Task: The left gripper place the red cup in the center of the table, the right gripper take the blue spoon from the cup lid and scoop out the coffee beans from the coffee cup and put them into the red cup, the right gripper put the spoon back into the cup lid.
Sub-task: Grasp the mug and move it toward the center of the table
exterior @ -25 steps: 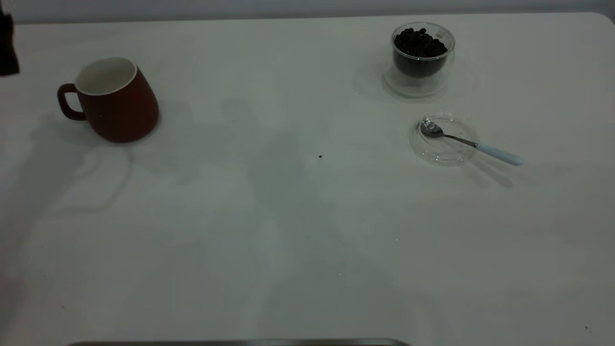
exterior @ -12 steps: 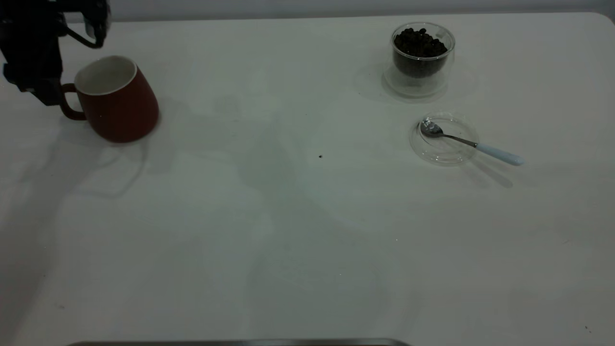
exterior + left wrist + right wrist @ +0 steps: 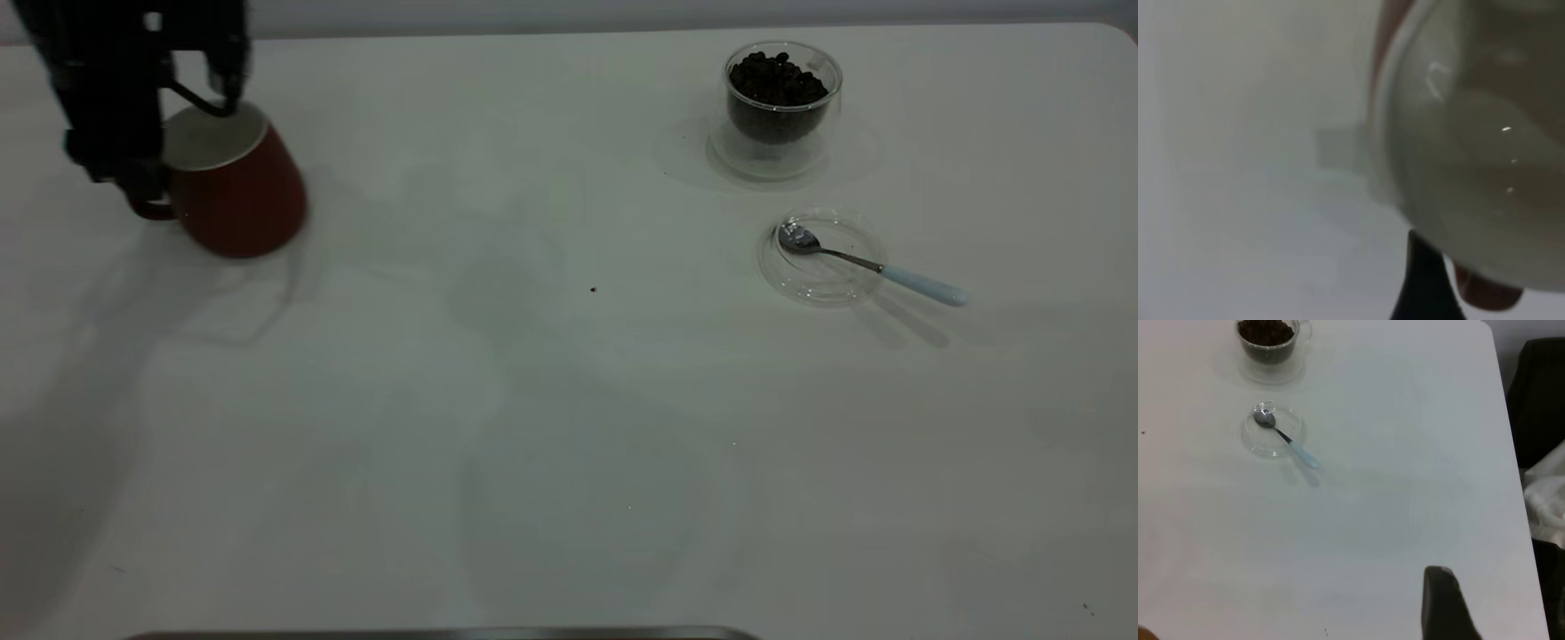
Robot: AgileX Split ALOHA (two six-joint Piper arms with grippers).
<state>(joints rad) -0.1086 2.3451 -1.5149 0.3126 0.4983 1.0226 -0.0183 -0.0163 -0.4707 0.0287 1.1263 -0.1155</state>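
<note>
The red cup [image 3: 238,191] stands at the far left of the table [image 3: 569,444], its outline smeared. My left gripper [image 3: 147,164] hangs right over its handle side and rim. In the left wrist view the red cup's white inside [image 3: 1478,160] fills the right part of the picture. The coffee cup [image 3: 782,111] holds coffee beans [image 3: 776,78] at the back right. In front of it the blue spoon [image 3: 853,260] lies with its bowl in the cup lid [image 3: 827,283]. A dark part of my right gripper [image 3: 1439,603] shows far from the blue spoon [image 3: 1286,440] and cup lid [image 3: 1267,445].
A tiny dark speck [image 3: 593,289] lies mid-table. A grey metal edge [image 3: 444,634] runs along the near side. Past the table's edge in the right wrist view are a dark object [image 3: 1538,407] and white cloth [image 3: 1548,500].
My left arm came in from the left edge and now hangs over the red cup. The cup has slid a little to the right. Spoon, lid and coffee cup have not moved.
</note>
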